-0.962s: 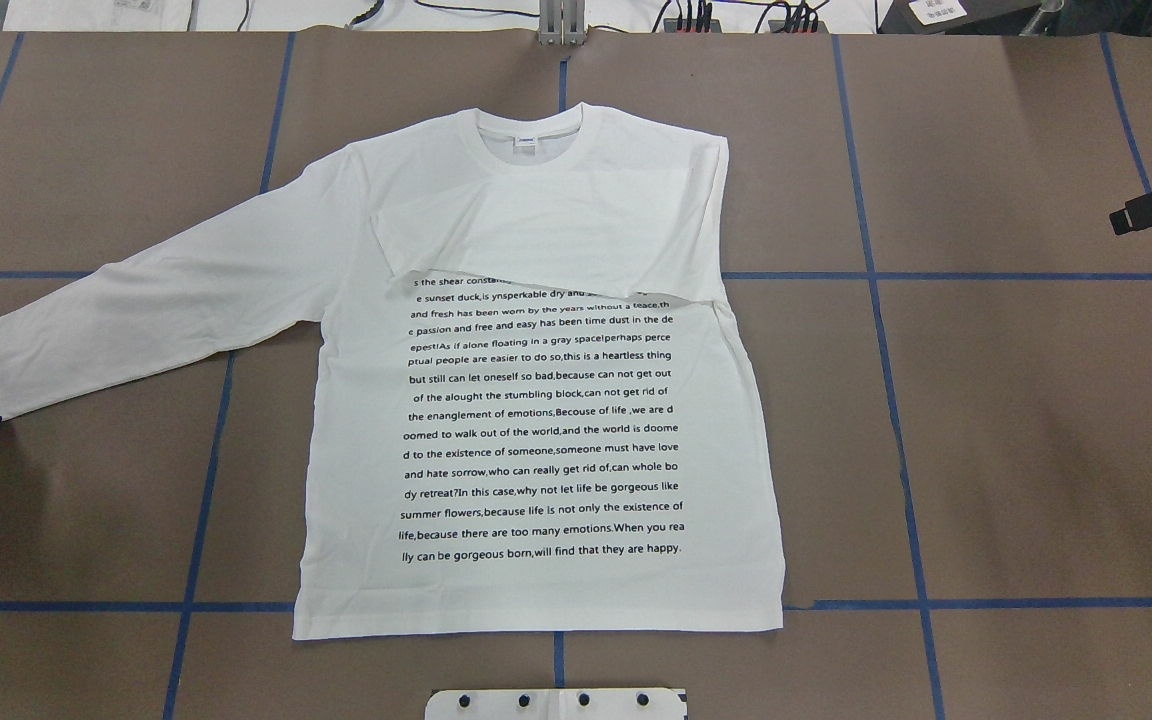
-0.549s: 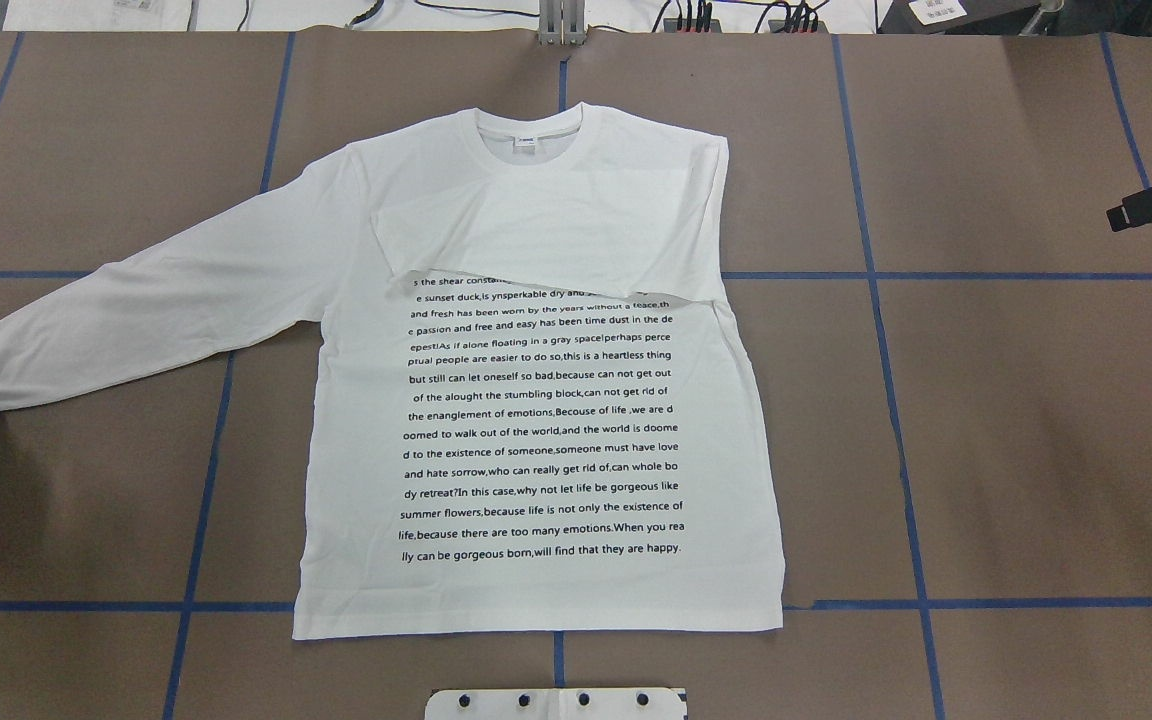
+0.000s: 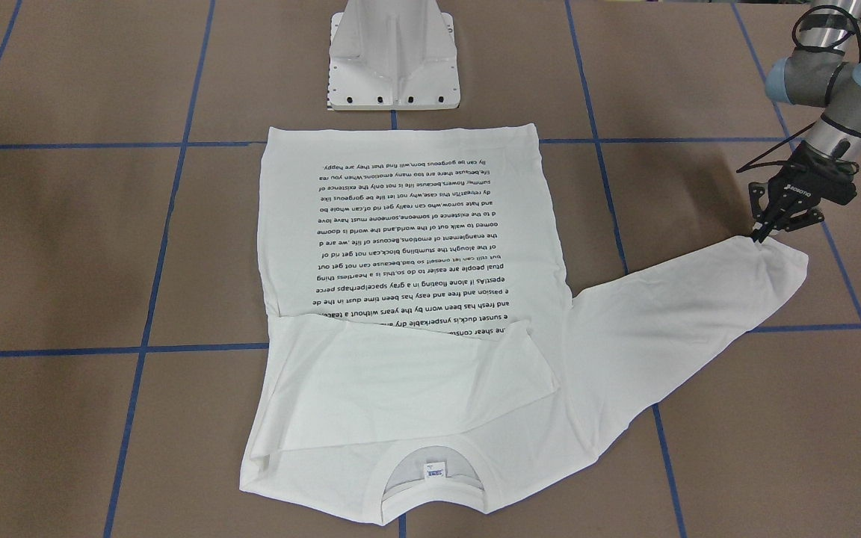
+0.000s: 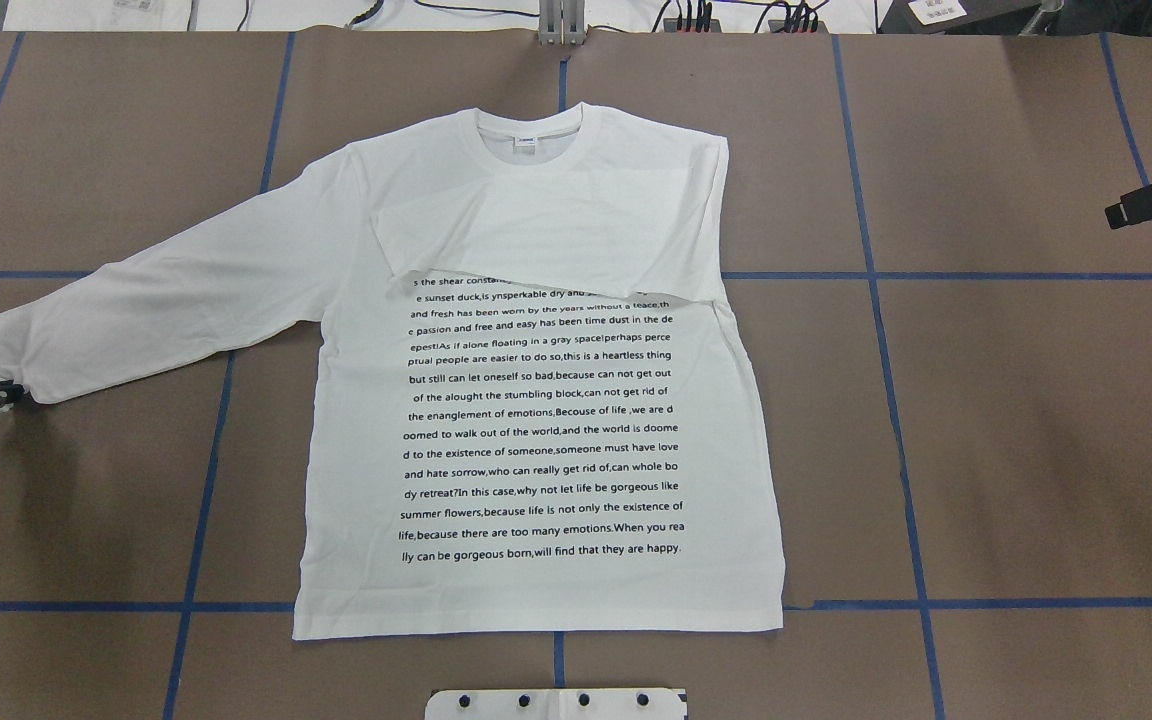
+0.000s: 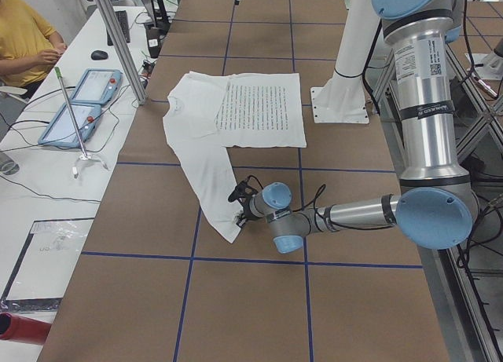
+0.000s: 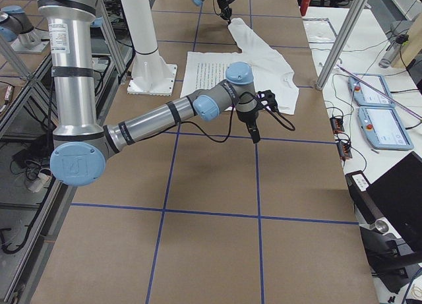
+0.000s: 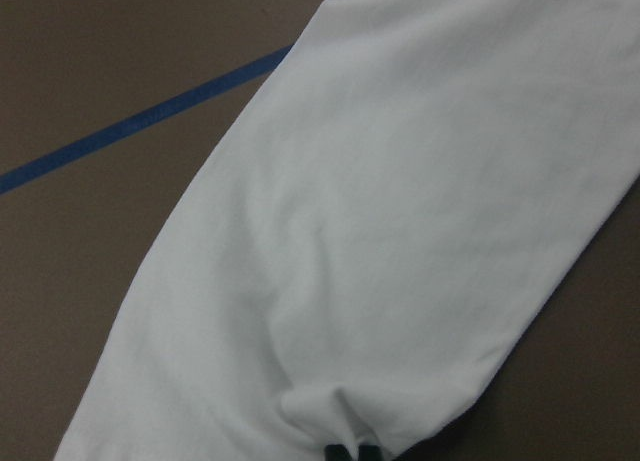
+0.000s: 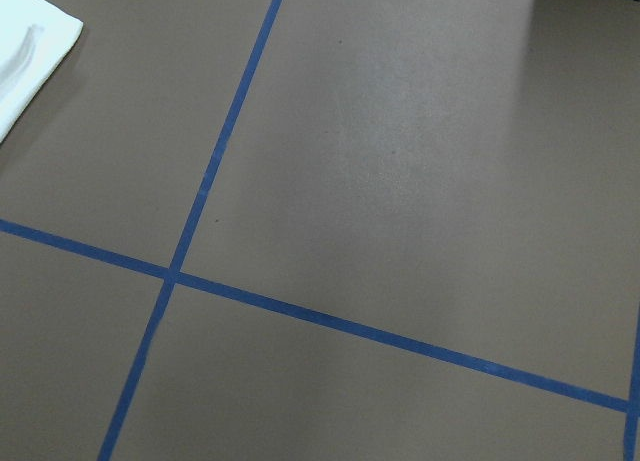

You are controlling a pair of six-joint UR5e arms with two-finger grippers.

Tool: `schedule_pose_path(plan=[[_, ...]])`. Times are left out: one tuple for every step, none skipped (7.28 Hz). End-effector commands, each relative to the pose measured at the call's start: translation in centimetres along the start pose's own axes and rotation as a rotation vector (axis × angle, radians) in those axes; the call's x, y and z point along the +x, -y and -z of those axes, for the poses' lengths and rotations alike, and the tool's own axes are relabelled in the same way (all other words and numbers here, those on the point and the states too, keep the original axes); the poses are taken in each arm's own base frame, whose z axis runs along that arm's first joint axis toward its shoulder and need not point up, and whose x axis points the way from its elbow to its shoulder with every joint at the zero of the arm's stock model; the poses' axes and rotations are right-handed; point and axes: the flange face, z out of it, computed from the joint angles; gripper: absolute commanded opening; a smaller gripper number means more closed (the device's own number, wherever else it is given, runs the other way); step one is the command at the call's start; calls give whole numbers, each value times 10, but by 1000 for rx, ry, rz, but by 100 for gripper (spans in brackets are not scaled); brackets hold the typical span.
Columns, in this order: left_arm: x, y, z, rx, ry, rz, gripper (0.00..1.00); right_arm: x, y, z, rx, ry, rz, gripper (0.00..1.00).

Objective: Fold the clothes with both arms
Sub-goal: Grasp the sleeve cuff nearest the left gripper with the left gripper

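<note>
The shirt [image 4: 356, 560] carries many lines of black print, among them "but still can let oneself so bad,because can not get out" and, last toward the robot-side edge of the table [image 4: 1036, 420], "lly can be gorgeous born,will find that they are happy." The left hand [image 3: 759, 237] bears the white brand word "ROBOTIQ". The print on the neck label [image 4: 526, 146] is too small to read.

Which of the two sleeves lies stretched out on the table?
The sleeve on the robot's left, pinched by the left tool; the other sleeve is folded across the shirt.
</note>
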Motion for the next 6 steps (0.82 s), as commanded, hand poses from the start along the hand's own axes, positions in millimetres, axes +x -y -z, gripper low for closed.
schedule_pose_path(plan=[[26,87,-12,135,-52,-18,0,0,0,0,0,0,-1,100],[39,127,-18,182,-70,-16,0,0,0,0,0,0,-1,100],[61,173,-30,205,-100,65,0,1,0,-1,-2,-2,-2,100],[93,236,-41,219,-121,127,0,1,-1,-1,-2,-2,-2,100],[127,296,-51,203,-119,187,0,2,0,-3,-6,-2,-5,100],[162,354,-53,192,-118,236,0,3,0,-4,-6,-4,-6,100]])
